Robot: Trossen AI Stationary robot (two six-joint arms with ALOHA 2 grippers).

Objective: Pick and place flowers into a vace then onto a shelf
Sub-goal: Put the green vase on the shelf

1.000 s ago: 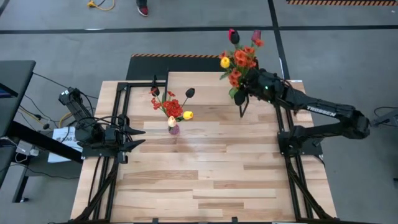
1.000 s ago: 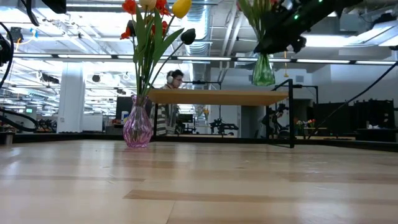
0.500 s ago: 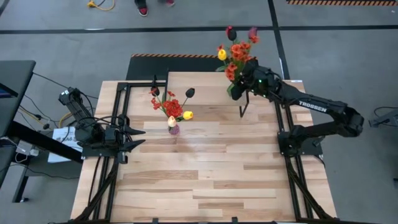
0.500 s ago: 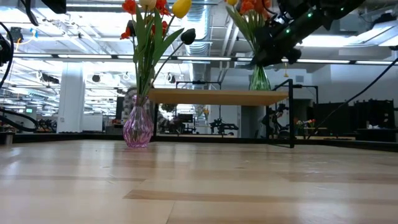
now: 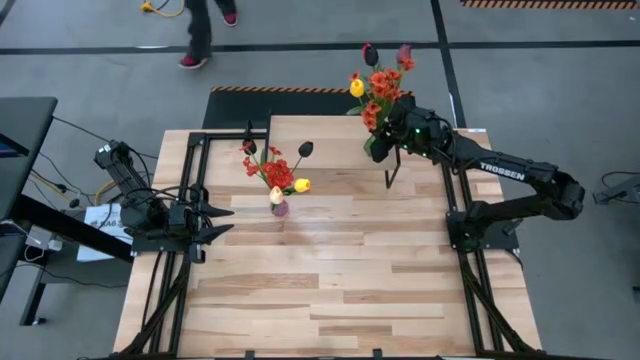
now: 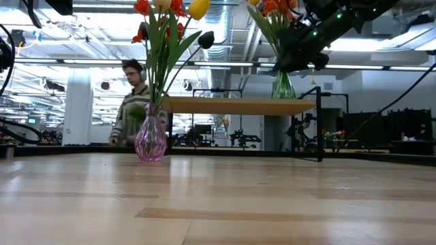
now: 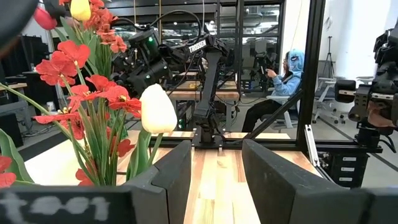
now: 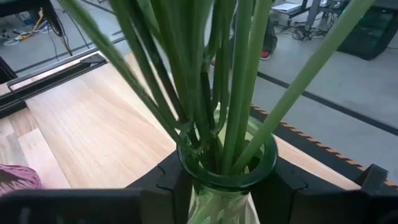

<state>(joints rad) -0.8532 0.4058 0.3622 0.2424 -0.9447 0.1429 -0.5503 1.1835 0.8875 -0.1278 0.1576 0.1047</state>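
right end effector clamped on green vase of flowers, on shelf at table's far edge | arm lettering "TROSSEN" | left end effector apart, left edge

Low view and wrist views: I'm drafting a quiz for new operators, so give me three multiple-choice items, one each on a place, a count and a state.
1. Where does the green vase stand?
A) on the floor
B) on the shelf
C) on a chair

2. How many vases hold flowers?
A) one
B) two
C) four

3. The left pincer is:
A) open and empty
B) closed on a stem
C) holding a tulip

Answers:
1 B: its base sits on the board, with the right pincer clasping its neck.
2 B: the green vase plus the pink vase.
3 A: its fingers stand apart with nothing between them.
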